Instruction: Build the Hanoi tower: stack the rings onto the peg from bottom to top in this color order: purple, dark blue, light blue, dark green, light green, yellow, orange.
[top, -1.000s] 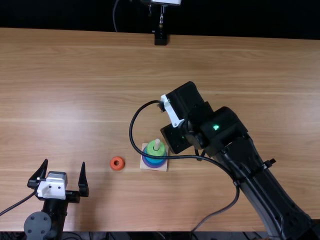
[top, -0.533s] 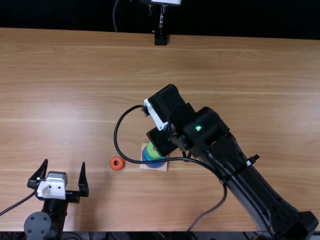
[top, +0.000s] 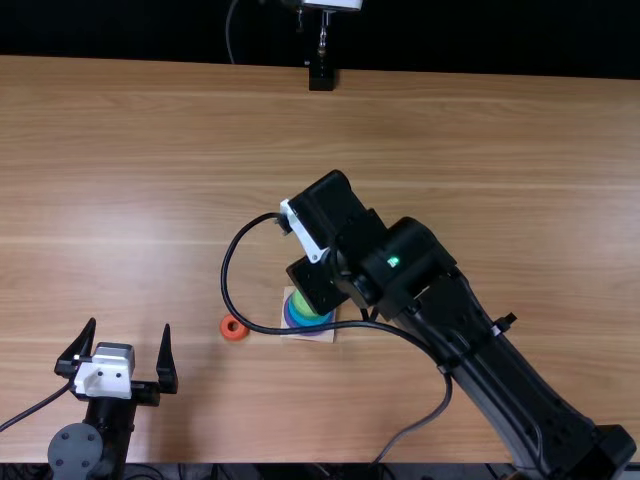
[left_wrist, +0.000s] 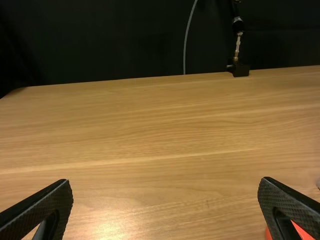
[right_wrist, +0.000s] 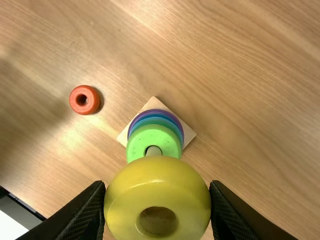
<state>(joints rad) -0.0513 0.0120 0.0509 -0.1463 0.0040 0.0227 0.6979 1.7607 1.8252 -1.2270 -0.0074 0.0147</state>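
In the top view my left gripper (top: 129, 323) stands open at the near left; the left wrist view shows the same gripper (left_wrist: 165, 181) with nothing between its fingers. My right gripper (top: 318, 284), seen from above, hangs over the peg's square base (top: 326, 337). In the right wrist view this gripper (right_wrist: 157, 188) is shut on the yellow ring (right_wrist: 126, 200), held close by the peg (right_wrist: 154, 151), whose tip is hidden behind it. Around the peg lies a light green ring (right_wrist: 153, 137) above blue and purple rings (right_wrist: 176, 120). The orange ring (right_wrist: 85, 100) lies apart on the table.
The right arm's black cable (top: 228, 270) loops past the orange ring (top: 230, 329) and over the base. A black stand (top: 321, 78) is at the table's far edge. Bare wood (top: 150, 180) extends across the far left.
The right arm has moved left, bringing its gripper over the peg and covering part of the stack in the top view. My left gripper has kept still.
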